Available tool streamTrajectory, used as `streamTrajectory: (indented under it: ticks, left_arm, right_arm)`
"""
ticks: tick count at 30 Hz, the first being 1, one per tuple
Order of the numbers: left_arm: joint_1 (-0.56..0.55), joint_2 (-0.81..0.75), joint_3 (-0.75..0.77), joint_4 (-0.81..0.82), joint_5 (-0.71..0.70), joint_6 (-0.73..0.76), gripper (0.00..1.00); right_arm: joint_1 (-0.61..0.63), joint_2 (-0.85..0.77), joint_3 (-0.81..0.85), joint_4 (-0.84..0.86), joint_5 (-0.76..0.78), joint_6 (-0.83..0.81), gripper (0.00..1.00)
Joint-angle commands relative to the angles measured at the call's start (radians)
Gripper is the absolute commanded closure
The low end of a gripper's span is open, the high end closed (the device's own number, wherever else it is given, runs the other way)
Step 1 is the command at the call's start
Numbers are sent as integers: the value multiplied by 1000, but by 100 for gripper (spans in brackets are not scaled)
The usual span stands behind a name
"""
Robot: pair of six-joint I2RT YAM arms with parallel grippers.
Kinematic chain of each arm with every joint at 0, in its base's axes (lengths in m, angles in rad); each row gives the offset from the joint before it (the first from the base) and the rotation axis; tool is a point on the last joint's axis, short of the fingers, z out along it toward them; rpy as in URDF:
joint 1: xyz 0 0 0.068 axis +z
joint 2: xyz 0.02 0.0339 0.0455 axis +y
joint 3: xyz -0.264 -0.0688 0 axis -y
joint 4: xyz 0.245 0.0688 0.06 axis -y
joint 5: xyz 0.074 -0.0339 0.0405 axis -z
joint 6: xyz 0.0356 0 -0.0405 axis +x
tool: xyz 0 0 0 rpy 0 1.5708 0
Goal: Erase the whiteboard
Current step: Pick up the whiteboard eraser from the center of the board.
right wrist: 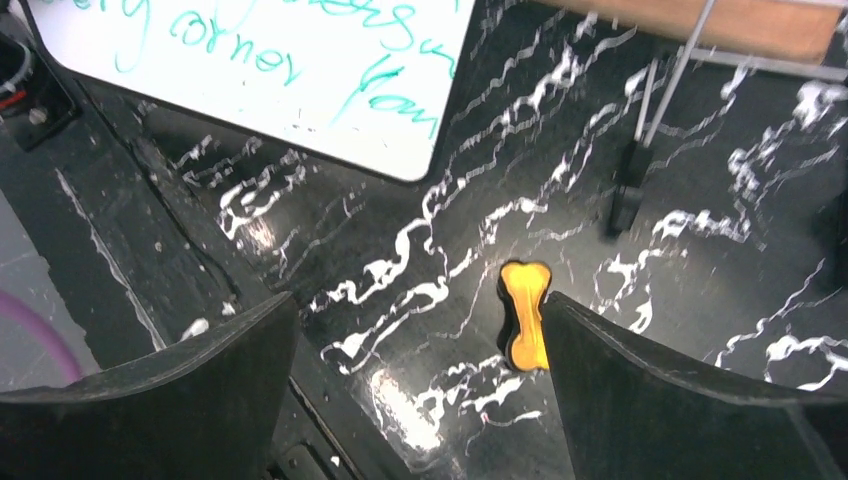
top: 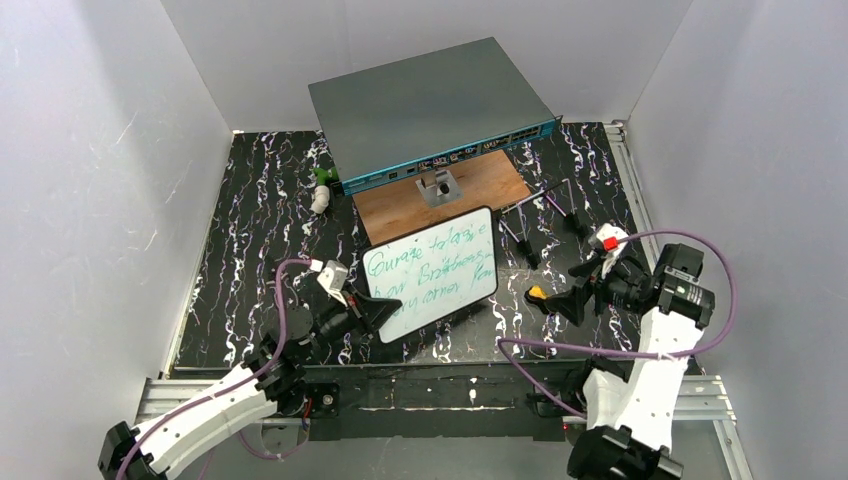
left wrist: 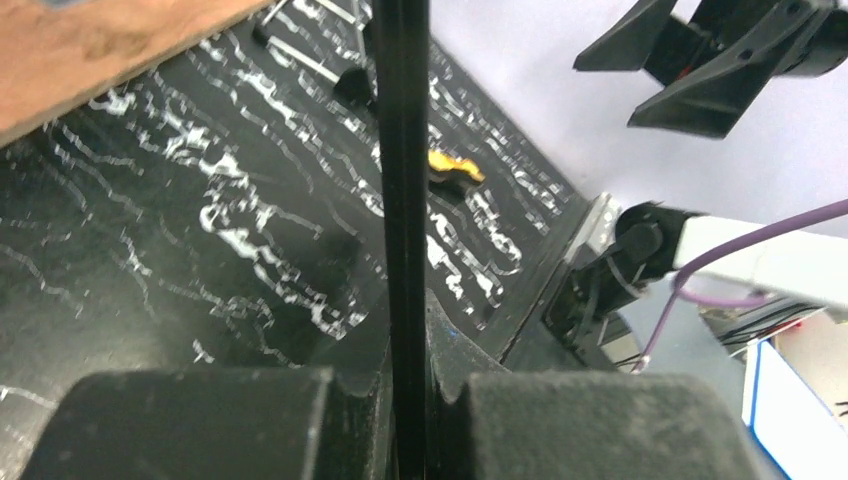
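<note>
Green-inked flat white whiteboard (top: pixel 430 272), rim clamped in the left gripper (top: pixel 368 312).
Right gripper (right wrist: pixel 418 310), fingers wide apart, has it at nine o'clock; small yellow bone-shaped piece (right wrist: pixel 525 325) lies nearer.

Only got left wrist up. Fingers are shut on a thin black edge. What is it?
Observer: The whiteboard. The left fingers pinch its rim by the near left corner.
Operator: Wiped?
Observer: No. Green handwriting covers its face.
Operator: Right arm holding anything?
Observer: Nothing. Its wrist view shows the right fingers wide open, with a yellow bone-shaped piece lying on the table between them.
</note>
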Motion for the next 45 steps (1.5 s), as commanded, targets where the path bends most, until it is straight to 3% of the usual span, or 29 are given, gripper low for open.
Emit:
streamTrajectory:
  ticks: [1, 5, 14, 24, 34, 38, 41, 45]
  left_arm:
    - [1, 2, -24, 130, -27, 20, 100]
    - [0, 80, -53, 248, -17, 39, 100]
    - [1, 136, -92, 293, -29, 88, 100]
    - [0, 52, -97, 179, -38, 119, 100]
    - [0, 7, -107, 147, -39, 106, 100]
    - [1, 37, -108, 160, -28, 97, 100]
    - [1, 57, -117, 193, -33, 83, 100]
    - [1, 90, -125, 248, -45, 57, 100]
  right_arm:
    - [75, 94, -66, 108, 193, -5, 6]
    - [236, 167, -144, 272, 402, 57, 9]
    - [396, 377, -141, 504, 635, 259, 23]
    - [464, 585, -37, 514, 652, 309, 30]
    - [514, 670, -44, 529, 703, 308, 41]
    - [517, 692, -45, 534, 722, 306, 51]
    - [517, 697, -43, 535, 726, 303, 64]
    - [524, 711, -42, 529, 715, 295, 67]
